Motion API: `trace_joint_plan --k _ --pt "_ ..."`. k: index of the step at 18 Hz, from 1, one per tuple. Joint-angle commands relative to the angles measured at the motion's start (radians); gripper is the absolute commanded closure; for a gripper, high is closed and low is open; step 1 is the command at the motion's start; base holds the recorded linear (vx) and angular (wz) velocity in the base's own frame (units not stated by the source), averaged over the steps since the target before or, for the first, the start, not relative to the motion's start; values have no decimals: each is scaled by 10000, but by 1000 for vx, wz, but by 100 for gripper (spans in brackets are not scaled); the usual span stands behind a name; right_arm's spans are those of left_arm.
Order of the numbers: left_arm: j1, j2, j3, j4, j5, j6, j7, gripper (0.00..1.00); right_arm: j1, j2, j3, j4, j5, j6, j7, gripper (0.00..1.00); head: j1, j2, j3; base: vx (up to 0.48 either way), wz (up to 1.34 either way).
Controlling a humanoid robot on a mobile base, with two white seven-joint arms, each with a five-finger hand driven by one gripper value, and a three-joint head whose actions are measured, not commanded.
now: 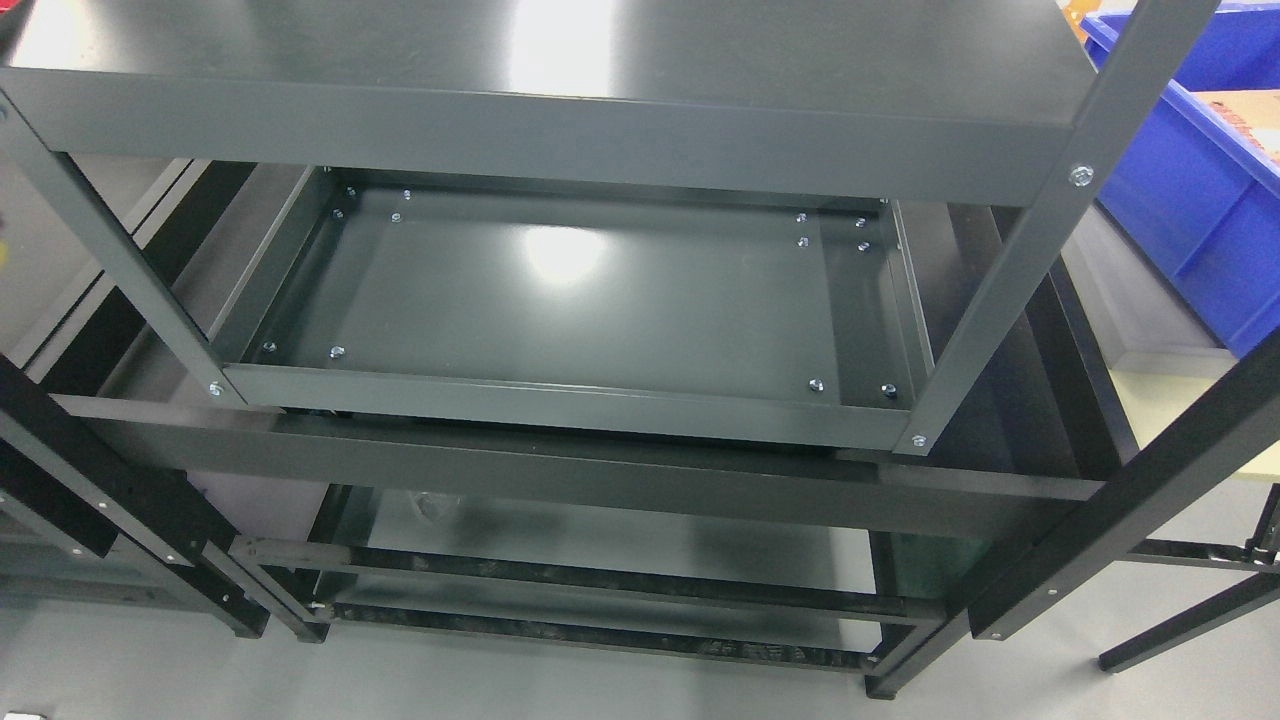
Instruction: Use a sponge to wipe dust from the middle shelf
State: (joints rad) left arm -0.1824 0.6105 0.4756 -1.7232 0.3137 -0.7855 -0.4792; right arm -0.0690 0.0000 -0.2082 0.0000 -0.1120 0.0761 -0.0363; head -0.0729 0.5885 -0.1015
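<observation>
Neither hand of mine is in view, so I cannot tell if one holds a sponge; no sponge shows either. Only the middle shelf [590,300] lies bare below. I should wipe in long overlapping strokes, reaching the bolted corners.

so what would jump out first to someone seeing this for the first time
The dark grey metal shelving unit fills nearly the whole view, seen from above, with bright ceiling light glaring off its top and off the recessed middle shelf below. At the upper right edge a bright blue plastic bin stands out against all the grey. No sponge and neither robot hand is in sight.
</observation>
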Motion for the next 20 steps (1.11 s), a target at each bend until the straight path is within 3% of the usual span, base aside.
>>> trace_joint_plan --k 1,3,9,12,13,16,20 --pt "-427 829 -1035 -300 147 1 143 100 0 -175 11 -174 0 6 -5 0 0 0 0 0 0" --pt "-1910 509 -2799 -363 -616 1 174 100 0 -175 -4 -174 0 6 -5 0 0 0 0 0 0" --pt "-4462 -2679 -6254 -440 -2765 1 144 100 0 -175 -4 -174 0 6 -5 0 0 0 0 0 0" --pt "-5139 -5376 -7529 -379 -4297 980 6 100 0 -175 -4 -174 0 6 -5 0 0 0 0 0 0" --pt "-5185 -5930 -7836 -318 -4804 1150 -9 100 0 -175 11 -174 0 6 -5 0 0 0 0 0 0" --pt "-5323 -5930 -9505 -164 -5438 1656 296 100 0 -175 -4 -174 0 6 -5 0 0 0 0 0 0" --pt "-6333 -5930 -11241 218 -5499 2531 2103 100 0 -175 11 -174 0 6 -5 0 0 0 0 0 0"
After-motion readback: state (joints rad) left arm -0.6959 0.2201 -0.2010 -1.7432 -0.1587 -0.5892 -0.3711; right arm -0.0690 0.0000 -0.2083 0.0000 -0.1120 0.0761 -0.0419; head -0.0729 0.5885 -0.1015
